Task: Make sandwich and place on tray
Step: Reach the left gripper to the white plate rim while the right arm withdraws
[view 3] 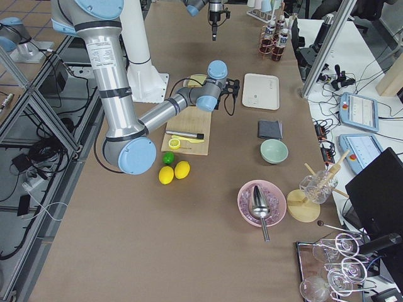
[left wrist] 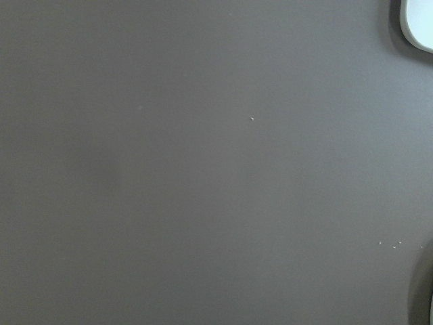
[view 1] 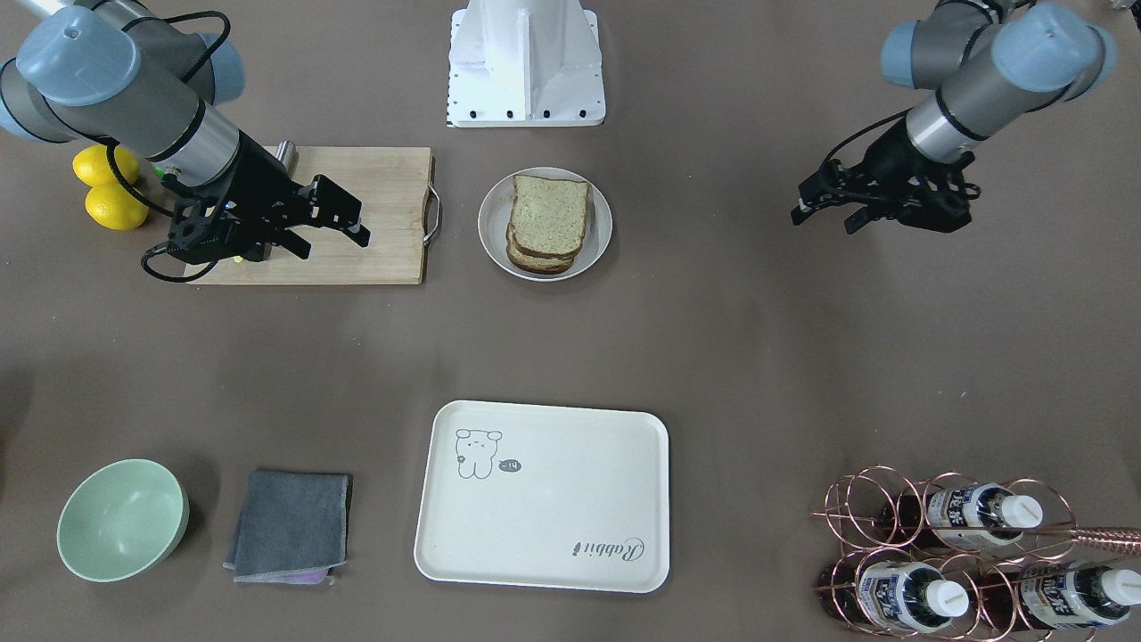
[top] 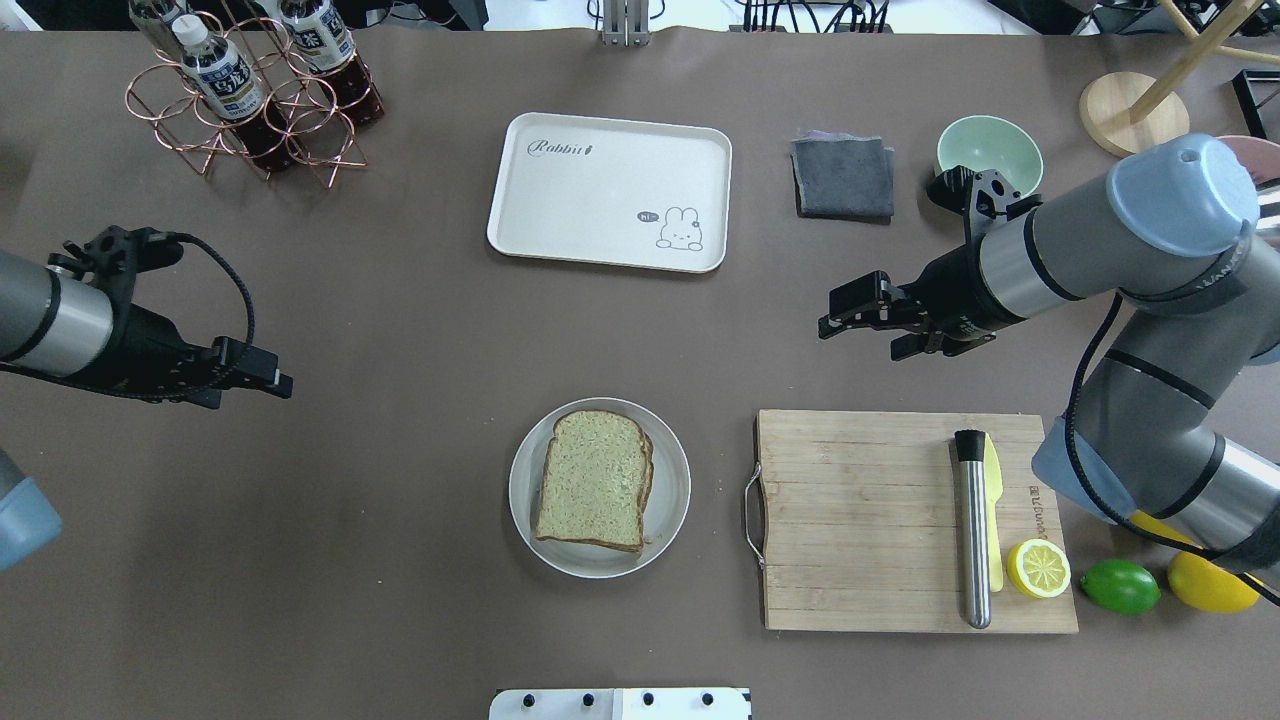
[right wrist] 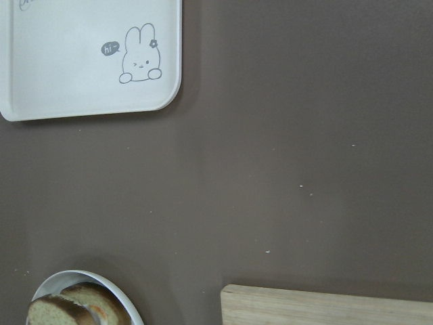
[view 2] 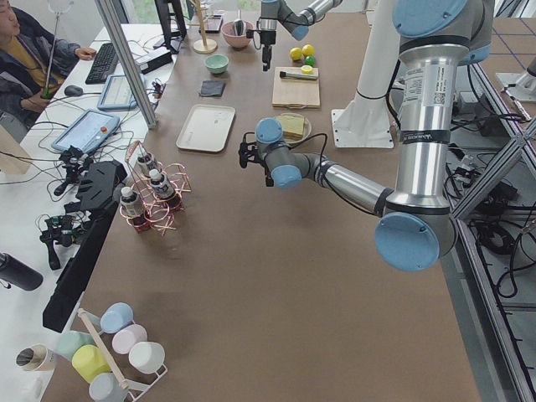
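Overhead shows one slice; the front camera shows two stacked: one sandwich [view 1: 548,223] on one plate [view 1: 492,230] near the robot's edge, one tray [view 1: 544,522] near the operators' edge. Left gripper [view 1: 822,221], right gripper [view 1: 332,245]: fingers apart

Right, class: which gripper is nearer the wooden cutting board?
Right. The right gripper hovers beside the cutting board; the left gripper hangs well beyond the plate.

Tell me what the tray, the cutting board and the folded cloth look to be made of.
The tray looks like matte cream plastic or melamine: smooth moulded rim, printed drawing. The cutting board looks like bamboo or wood: pale glued strips with visible grain. The cloth looks like grey microfibre or terry: fuzzy, folded, no sheen.
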